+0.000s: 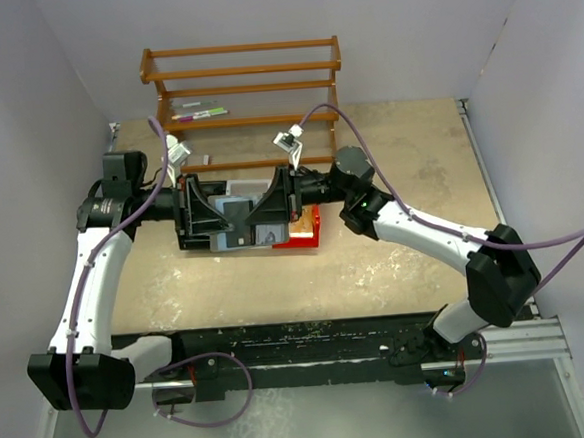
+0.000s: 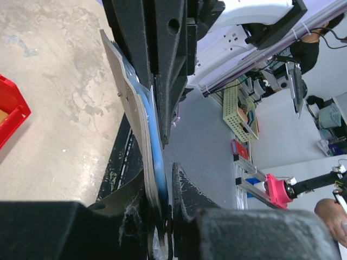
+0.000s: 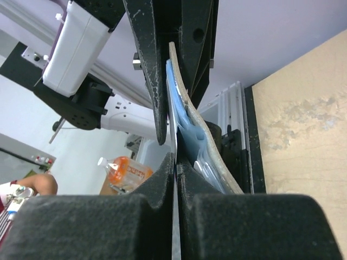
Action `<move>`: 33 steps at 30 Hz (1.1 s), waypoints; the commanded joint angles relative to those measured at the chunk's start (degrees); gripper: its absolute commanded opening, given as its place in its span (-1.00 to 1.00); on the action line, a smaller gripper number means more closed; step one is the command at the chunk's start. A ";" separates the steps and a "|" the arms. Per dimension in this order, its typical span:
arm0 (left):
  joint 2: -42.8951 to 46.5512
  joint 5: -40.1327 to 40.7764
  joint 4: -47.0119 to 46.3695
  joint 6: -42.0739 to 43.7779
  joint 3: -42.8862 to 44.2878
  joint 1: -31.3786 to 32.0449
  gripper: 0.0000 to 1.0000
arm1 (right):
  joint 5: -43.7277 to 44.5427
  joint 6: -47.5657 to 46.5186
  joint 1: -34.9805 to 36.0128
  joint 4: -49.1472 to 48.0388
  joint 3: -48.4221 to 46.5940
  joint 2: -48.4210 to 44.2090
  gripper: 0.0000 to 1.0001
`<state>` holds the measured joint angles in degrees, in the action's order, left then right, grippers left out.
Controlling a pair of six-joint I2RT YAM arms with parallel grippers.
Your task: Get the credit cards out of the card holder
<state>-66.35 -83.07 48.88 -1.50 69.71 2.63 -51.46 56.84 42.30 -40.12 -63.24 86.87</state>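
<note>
Top view: the left gripper [image 1: 212, 223] and right gripper [image 1: 270, 213] meet nose to nose above the table [image 1: 395, 262], nearer its far edge than its near one. The holder [image 1: 240, 223] hangs between them in the air. It sits over the left end of a red bin [image 1: 312, 240], with a wooden rack [image 1: 242, 72] along the far edge behind.

Left wrist: this gripper's fingers [image 2: 187, 203] are pinched on the holder's lower edge. The grey panel stands edge-on, with the holder's blue inner lining layered against it. The panel bows a little, so it looks soft and flexible (more like fabric than board).

Right wrist: these fingers [image 3: 157, 189] are closed tight on a thin pale-blue sheet, probably a card's free edge. The holder's grey-tan panel curves away to the right, outside the pinch.

Handling, as a judgement: a card is light, stiff and slick, so a grip on its bare edge may slip. A deeper bite near its exposed corner seems safer. The holder is limp, so it wants holding close to the pocket mouth, or it will follow the card
</note>
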 commanded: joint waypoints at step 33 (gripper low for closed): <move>1.75 -7.40 -0.11 -0.06 2.55 0.00 -0.88 | -6.73 8.55 -2.64 -17.94 7.42 -5.53 -1.00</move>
<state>-65.78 -87.83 48.97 -2.37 69.76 2.70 -55.90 64.99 40.99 -55.29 -57.14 85.03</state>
